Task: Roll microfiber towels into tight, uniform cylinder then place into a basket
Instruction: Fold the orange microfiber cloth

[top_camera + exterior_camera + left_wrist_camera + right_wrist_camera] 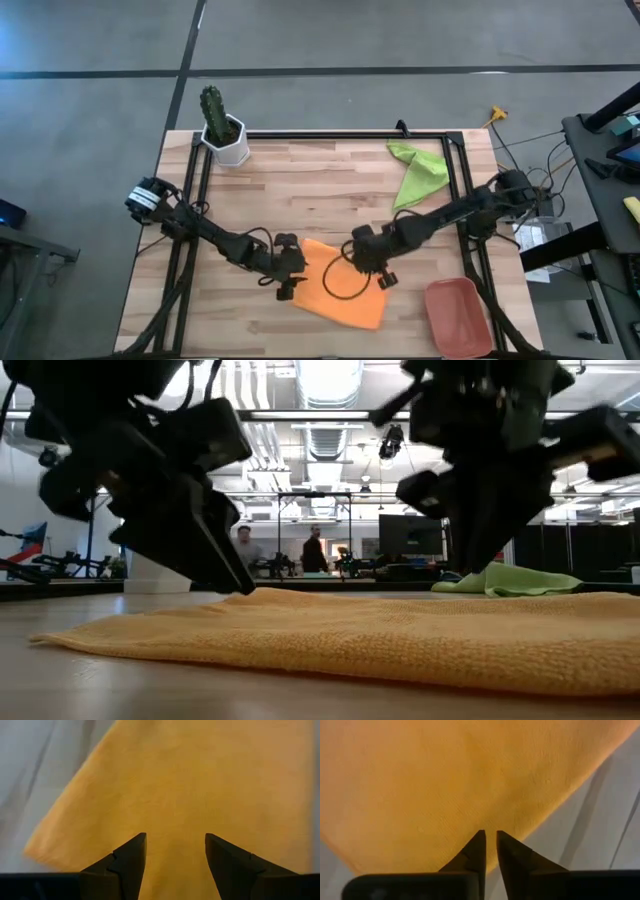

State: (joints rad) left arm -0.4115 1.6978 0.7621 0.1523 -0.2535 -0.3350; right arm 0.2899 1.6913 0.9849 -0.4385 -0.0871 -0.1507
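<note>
The orange towel (335,292) lies spread flat on the wooden table, near the front edge. My left gripper (175,836) stands open over the towel's left part, close to a corner (35,851), and slants down. My right gripper (490,834) is shut, with only a slit between its fingertips. It points steeply down at the towel's right part, close to an edge (555,805). The green towel (420,170) lies crumpled at the far right. The terracotta basket (458,318) sits at the near right with nothing in it. My left gripper (240,585) hovers low at the orange towel (400,635); whether its fingertips touch the cloth I cannot tell. My right gripper (478,565) comes at the towel from above, and I cannot tell whether its shut fingertips touch the cloth.
A white pot with a cactus (226,135) stands at the far left corner. A black frame rail (330,133) runs along the table's far side. Bare wood lies between the two towels. In the low view, people stand in the room far behind the table.
</note>
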